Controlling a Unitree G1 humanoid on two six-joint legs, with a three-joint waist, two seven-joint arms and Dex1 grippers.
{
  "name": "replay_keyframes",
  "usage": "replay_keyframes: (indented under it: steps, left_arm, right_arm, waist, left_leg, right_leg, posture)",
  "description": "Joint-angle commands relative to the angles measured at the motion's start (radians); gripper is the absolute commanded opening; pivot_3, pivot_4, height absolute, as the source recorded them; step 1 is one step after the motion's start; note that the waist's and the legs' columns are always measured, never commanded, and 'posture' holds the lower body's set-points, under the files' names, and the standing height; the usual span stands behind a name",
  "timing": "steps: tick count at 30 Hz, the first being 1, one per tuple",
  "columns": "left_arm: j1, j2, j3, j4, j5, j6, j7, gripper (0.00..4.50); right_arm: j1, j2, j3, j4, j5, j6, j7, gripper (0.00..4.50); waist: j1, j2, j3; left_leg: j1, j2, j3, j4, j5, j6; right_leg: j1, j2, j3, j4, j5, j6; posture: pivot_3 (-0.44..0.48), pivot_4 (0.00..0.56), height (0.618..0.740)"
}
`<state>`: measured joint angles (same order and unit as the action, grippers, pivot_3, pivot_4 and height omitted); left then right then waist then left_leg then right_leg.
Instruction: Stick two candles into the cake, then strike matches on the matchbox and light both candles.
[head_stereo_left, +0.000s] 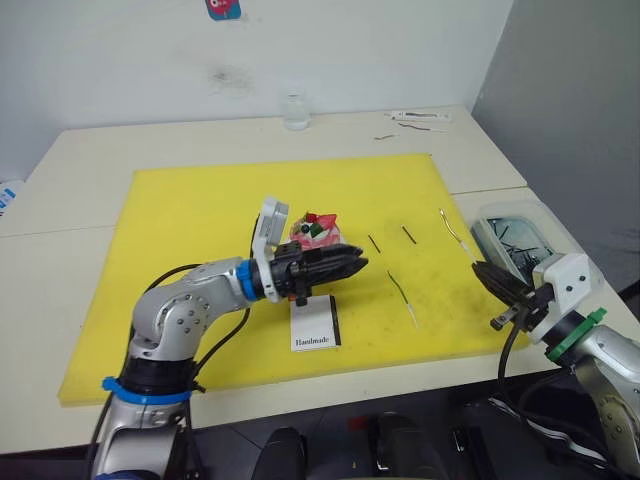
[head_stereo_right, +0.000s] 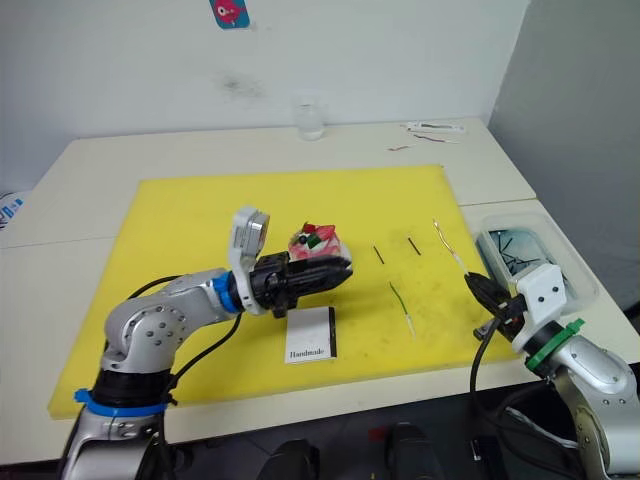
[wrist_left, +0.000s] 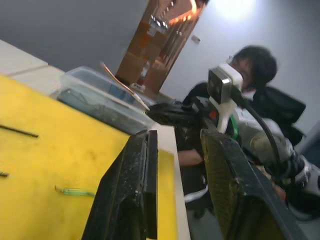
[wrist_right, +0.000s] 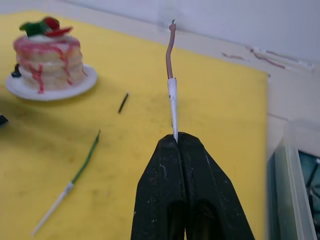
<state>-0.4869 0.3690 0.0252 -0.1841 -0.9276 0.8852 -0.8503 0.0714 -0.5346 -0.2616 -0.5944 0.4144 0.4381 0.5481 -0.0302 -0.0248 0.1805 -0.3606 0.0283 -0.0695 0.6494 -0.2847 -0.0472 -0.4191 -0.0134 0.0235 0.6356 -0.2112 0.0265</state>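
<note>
Cream tables (head_stereo_left: 60, 190) against white wall (head_stereo_left: 120, 50)

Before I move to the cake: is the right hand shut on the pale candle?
Yes. The right hand is shut on the pale candle, which sticks out from its fingertips.

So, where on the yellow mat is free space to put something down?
Free: the wide strip of yellow mat behind the cake, and its left part. Crowded: between cake, matchbox, matches, green candle and left gripper.

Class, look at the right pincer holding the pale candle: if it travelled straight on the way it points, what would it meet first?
Probably nothing close: the right pincer, shut on the pale candle, aims over bare yellow mat toward the table's far edge. The cake and green candle sit off to one side. Depth is uncertain.
</note>
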Motion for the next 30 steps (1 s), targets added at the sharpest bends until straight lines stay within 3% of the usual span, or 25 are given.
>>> replay_keyframes:
  steps: [1, 6, 12, 30]
  left_arm:
    - [-0.017, -0.056, -0.001, 0.017, -0.015, -0.002, 0.042, 1.62]
    - [-0.046, -0.176, 0.021, 0.069, -0.046, 0.003, 0.126, 1.62]
    - [-0.066, -0.260, -0.006, 0.092, -0.017, -0.022, 0.138, 1.62]
    - [-0.088, -0.323, -0.036, 0.138, 0.040, -0.078, 0.115, 1.62]
  right_arm:
    - [-0.028, 0.002, 0.019, -0.068, 0.007, 0.003, -0.027, 0.00]
    - [-0.050, 0.012, 0.056, -0.107, 0.008, -0.002, -0.049, 0.00]
    - [-0.075, 0.026, 0.109, -0.135, 0.001, 0.003, -0.074, 0.00]
    - [-0.117, 0.026, 0.152, -0.179, 0.019, 0.042, -0.093, 0.00]
  waist:
    - [0.000, 0.000, 0.000]
    - [0.001, 0.000, 0.000]
    - [0.001, 0.000, 0.000]
    - [0.001, 0.000, 0.000]
  left_leg:
    - [0.000, 0.000, 0.000, 0.000, 0.000, 0.000]
    - [0.000, 0.000, -0.001, 0.000, 0.000, 0.000]
    - [-0.001, -0.001, -0.001, 0.000, 0.000, 0.000]
    - [-0.001, -0.001, -0.001, 0.000, 0.000, 0.000]
  right_leg:
    - [0.000, 0.000, 0.000, 0.000, 0.000, 0.000]
    - [-0.001, 0.000, 0.000, 0.000, 0.002, 0.003]
    - [0.000, 0.000, 0.000, 0.000, 0.001, 0.002]
    - [-0.001, 0.000, 0.000, 0.000, 0.000, 0.000]
  posture:
    - [0.000, 0.150, 0.740]
    - [0.000, 0.150, 0.740]
    - [0.000, 0.150, 0.740]
    - [0.000, 0.150, 0.740]
